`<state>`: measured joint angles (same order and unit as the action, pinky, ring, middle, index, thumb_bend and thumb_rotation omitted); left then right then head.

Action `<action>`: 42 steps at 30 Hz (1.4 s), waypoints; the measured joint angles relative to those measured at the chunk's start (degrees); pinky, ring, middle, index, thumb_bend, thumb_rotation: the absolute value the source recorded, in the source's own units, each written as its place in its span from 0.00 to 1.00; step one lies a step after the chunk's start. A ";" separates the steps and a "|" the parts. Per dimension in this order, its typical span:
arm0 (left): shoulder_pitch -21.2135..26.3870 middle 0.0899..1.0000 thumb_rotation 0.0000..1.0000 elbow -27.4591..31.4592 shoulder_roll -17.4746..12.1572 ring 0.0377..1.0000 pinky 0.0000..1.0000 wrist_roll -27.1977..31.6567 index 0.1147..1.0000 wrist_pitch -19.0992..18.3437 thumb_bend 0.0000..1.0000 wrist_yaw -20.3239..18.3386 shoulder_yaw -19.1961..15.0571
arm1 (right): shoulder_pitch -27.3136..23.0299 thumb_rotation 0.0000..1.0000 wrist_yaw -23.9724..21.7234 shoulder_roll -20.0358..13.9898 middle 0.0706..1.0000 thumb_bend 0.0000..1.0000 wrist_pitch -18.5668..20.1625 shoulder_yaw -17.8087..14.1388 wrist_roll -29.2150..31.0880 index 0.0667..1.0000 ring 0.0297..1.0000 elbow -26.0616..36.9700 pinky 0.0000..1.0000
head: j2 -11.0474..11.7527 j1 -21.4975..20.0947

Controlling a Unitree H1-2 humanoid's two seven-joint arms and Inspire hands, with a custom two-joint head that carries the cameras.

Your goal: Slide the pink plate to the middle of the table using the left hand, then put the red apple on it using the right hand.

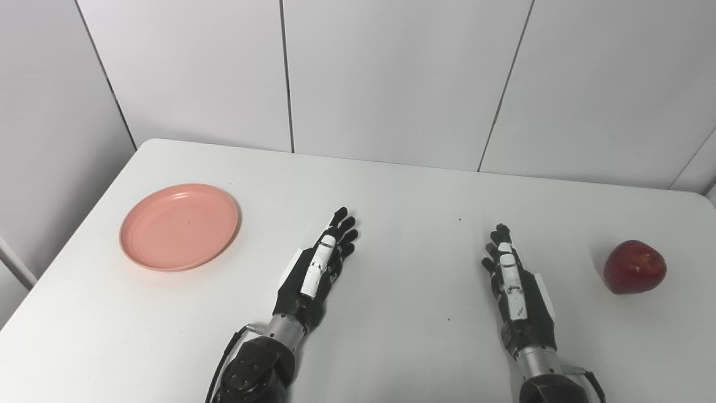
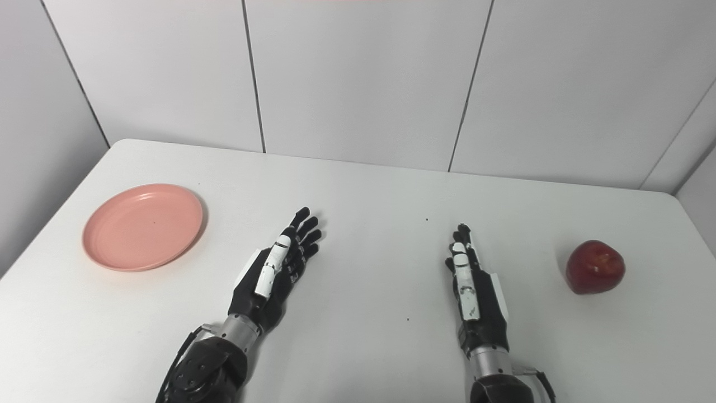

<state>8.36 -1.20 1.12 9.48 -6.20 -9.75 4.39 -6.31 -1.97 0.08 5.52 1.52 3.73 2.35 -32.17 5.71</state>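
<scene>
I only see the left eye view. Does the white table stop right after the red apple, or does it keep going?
Observer: It keeps going a little. The right eye view shows the right edge of the white table, apart from the round red apple, with bare top between them.
Operator: What's past that edge?
Observer: A pale wall panel stands just beyond it.

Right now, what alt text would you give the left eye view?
Two open robot hands, left robot hand and right robot hand, lie apart near the middle of a white table, holding nothing. An empty pink plate sits far left; a red apple sits far right.
</scene>
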 measured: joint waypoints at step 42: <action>13.19 0.94 1.00 5.60 -10.24 0.94 0.96 1.51 0.91 -5.70 0.41 4.55 -15.18 | 0.09 1.00 -2.04 -0.71 1.00 0.22 -2.26 -0.95 2.30 1.00 1.00 -1.36 1.00 | 1.49 3.25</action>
<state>21.56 4.40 -9.12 10.99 -11.89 -5.20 -10.80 -6.22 -4.01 -0.62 3.26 0.56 6.04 0.99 -30.67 8.96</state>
